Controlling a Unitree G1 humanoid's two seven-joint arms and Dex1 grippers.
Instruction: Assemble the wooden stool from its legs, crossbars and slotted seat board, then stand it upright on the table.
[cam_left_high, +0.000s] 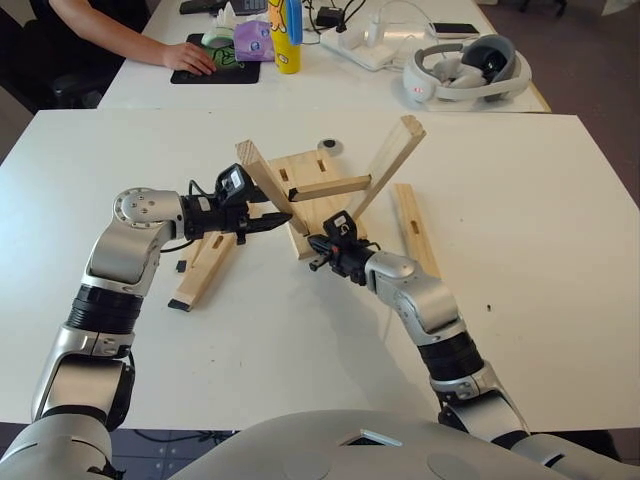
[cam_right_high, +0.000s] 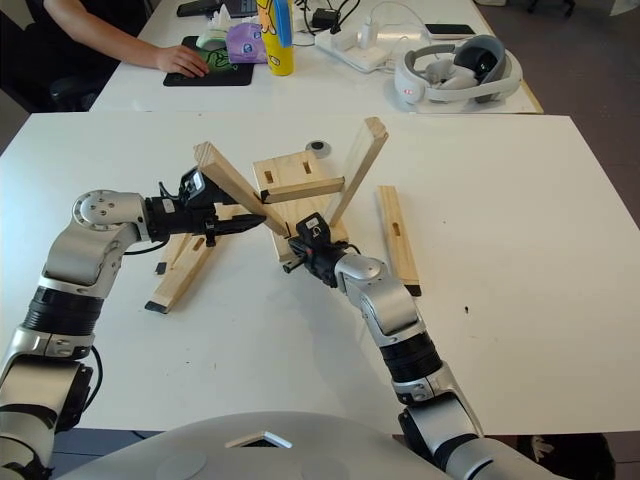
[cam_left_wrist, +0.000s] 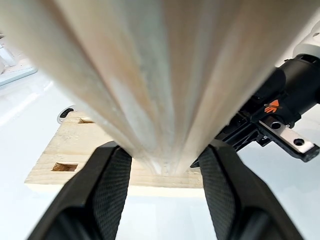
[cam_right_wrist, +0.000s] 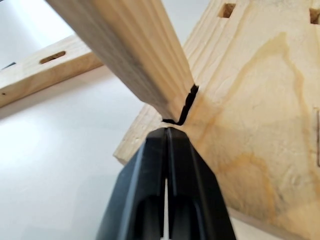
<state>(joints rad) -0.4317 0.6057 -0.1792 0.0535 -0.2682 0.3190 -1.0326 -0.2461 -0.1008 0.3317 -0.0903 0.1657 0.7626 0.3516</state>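
Left gripper (cam_left_wrist: 164, 150) jaws clamp a leg (cam_left_wrist: 150, 75) low; right gripper (cam_right_wrist: 166, 131) jaws closed, empty, at its foot — stiff, light wood, best held near joints.

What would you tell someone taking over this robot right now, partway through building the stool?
Left gripper: shut on the tilted left leg.
Right gripper: shut, tips at the left leg's lower end.
Done: a crossbar runs between the two legs, above the flat seat board.
A spare leg lies to the right, more pieces to the left.
To do: fit the rest, stand it upright.
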